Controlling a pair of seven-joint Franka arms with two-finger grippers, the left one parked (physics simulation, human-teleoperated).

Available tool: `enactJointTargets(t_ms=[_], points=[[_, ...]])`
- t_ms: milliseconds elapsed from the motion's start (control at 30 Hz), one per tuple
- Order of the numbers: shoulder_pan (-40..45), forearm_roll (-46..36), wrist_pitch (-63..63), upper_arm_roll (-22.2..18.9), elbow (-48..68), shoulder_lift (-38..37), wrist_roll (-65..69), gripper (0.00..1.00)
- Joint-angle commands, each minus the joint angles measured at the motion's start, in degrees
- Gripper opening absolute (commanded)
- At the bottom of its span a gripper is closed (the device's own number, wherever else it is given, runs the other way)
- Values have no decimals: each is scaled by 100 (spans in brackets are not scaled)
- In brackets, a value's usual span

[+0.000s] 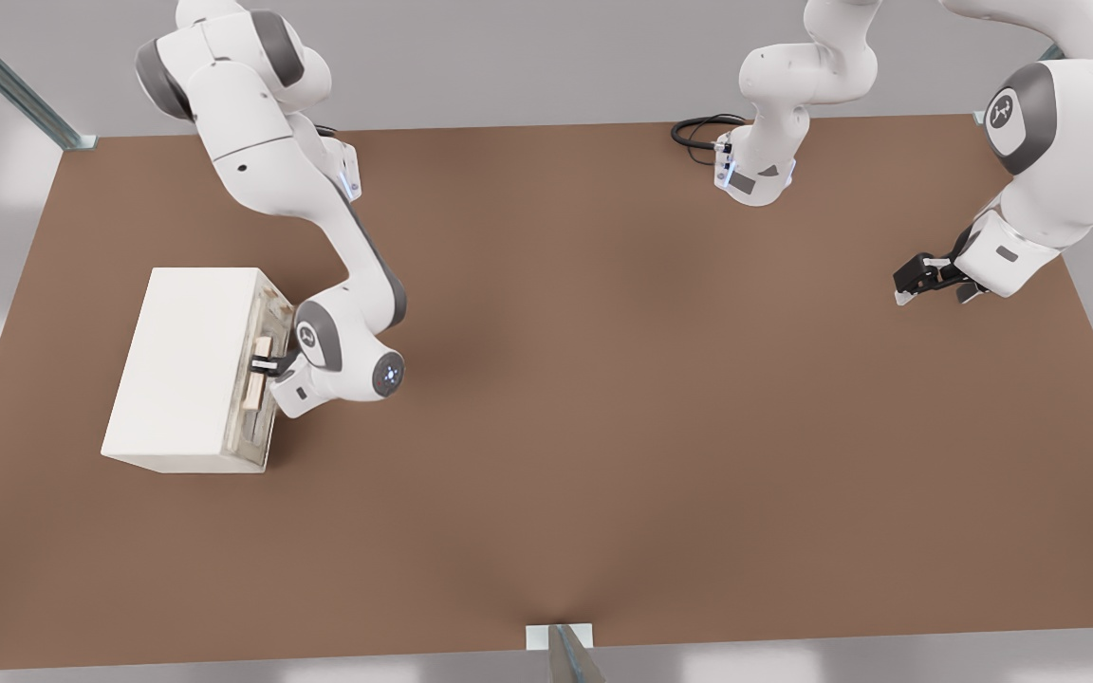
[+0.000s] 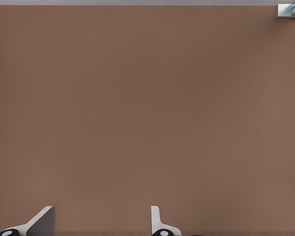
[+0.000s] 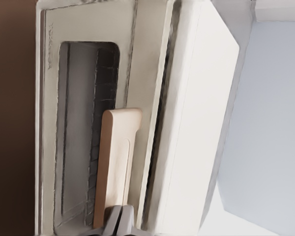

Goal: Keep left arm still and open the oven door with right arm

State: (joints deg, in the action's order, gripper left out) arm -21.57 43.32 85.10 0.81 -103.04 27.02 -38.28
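The left wrist view looks straight down on a plain brown surface [image 2: 147, 108], which fills almost the whole picture with an even, unmarked tone (slightly lighter toward the middle, darker toward the edges). Along the top runs a thin pale grey strip where the surface ends. In the top corner on the view's right sits a small metallic bracket [image 2: 290, 9], silvery with a bluish sheen, just at the surface's edge. At the lower border two pale grey fingertips [image 2: 42, 220] of the parked arm's end effector [image 2: 98, 223] poke into view, well apart from one another, each with a black base carrying a white spot; brown surface shows between them.
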Motion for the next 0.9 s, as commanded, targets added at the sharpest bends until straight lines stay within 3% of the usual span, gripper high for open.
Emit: enactJointTargets(t_ms=[0,100,233,267,300,333,367,500,600,700,867], points=[[-58,-43,51,50,65,-12,-435,0],[-40,-245,42,402,486,-47,-514,0],[943,-3145,-11,358,1735,-794,1946,0],[1120,-3778,-11,95,1744,-1102,2763,0],[1120,-4349,-11,-292,1867,-1339,3449,13],[1111,-4746,-11,-600,2007,-1418,3635,47],[1120,-4728,-11,-609,2078,-1506,3643,100],[1190,-4684,-828,-609,2833,-1445,3652,100],[1753,-4596,-564,-609,3246,-1445,3845,100],[1805,-4332,-573,-600,3335,-1445,5050,100],[1797,-4332,-591,-600,3326,-1445,5085,100]])
